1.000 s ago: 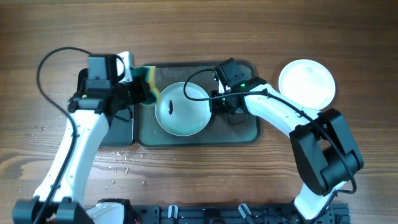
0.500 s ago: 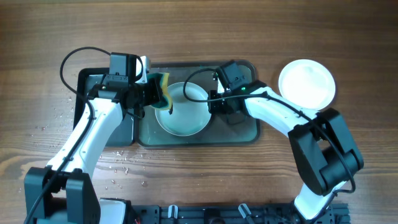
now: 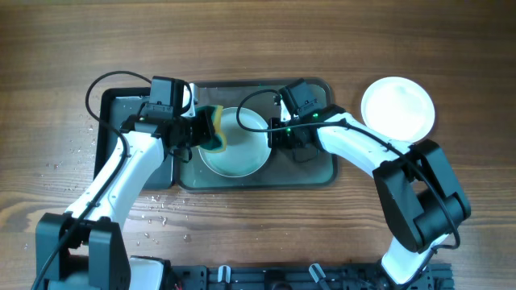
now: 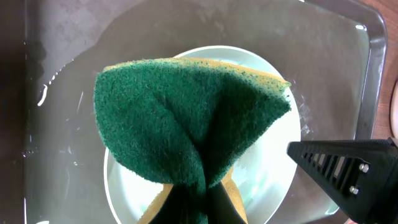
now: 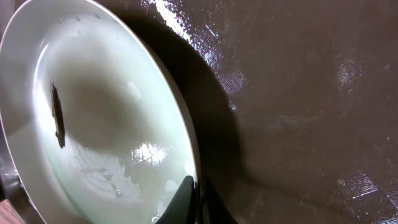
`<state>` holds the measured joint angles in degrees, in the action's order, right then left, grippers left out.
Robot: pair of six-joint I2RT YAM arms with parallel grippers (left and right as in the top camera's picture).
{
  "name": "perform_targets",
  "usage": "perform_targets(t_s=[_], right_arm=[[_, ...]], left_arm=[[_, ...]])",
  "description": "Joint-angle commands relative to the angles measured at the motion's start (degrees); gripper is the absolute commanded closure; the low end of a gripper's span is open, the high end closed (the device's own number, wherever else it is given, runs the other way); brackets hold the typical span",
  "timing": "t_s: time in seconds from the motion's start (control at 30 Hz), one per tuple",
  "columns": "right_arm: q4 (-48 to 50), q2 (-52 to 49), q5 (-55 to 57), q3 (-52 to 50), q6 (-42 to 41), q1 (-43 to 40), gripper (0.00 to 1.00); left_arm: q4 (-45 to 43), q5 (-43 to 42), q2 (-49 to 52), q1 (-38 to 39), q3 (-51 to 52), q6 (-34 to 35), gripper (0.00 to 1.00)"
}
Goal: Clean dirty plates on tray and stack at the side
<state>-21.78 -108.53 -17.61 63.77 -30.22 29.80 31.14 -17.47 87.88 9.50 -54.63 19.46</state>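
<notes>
left claw (image 3: 198, 129) pinched the green-and-yellow sponge (image 4: 193, 118), which hung over the left half of the aqua plate (image 3: 242, 153), just right of the claw. right claw (image 5: 196, 198) was pressed together on the plate's right rim. plate sat mid grey-green tray (image 3: 316, 171). dark smudge (image 5: 58, 115) lay on the left-arm side. left forearm reached in from lower left.

1. The sponge (image 3: 214, 129), pinched in the left gripper (image 3: 201, 130), is carried rightward from the tray's (image 3: 310, 173) left edge to over the left rim of the pale aqua plate (image 3: 242, 153).
2. The right gripper (image 5: 198, 200) is drawn closed onto the plate's right rim.
3. More of the black tray (image 3: 113, 111) is uncovered as the left arm swings in.
</notes>
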Motion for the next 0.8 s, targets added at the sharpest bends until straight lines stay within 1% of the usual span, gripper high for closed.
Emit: perform_targets(t_s=[0.0, 0.1, 0.17, 0.2, 0.23, 0.3, 0.77], right_arm=[[0.11, -0.76, -1.29, -0.48, -0.22, 0.02, 0.96], [0.15, -0.76, -1.29, -0.48, -0.22, 0.02, 0.95], [0.24, -0.76, -1.27, -0.48, -0.15, 0.02, 0.89], [0.28, -0.76, -1.29, -0.48, -0.15, 0.02, 0.88], [0.28, -0.76, -1.29, -0.48, -0.13, 0.02, 0.89], [0.31, -0.76, -1.27, -0.48, -0.2, 0.02, 0.95], [1.05, -0.76, -1.25, -0.48, -0.15, 0.02, 0.96]], left_arm=[[-0.22, 0.39, 0.24, 0.15, 0.33, 1.2, 0.96], [-0.31, 0.42, 0.24, 0.15, 0.33, 1.18, 0.96], [-0.31, 0.42, 0.24, 0.15, 0.33, 1.2, 0.96], [-0.31, 0.42, 0.24, 0.15, 0.33, 1.2, 0.96], [-0.31, 0.42, 0.24, 0.15, 0.33, 1.18, 0.96], [-0.31, 0.44, 0.24, 0.15, 0.33, 1.2, 0.96], [-0.28, 2.1, 0.24, 0.15, 0.44, 2.49, 0.96]])
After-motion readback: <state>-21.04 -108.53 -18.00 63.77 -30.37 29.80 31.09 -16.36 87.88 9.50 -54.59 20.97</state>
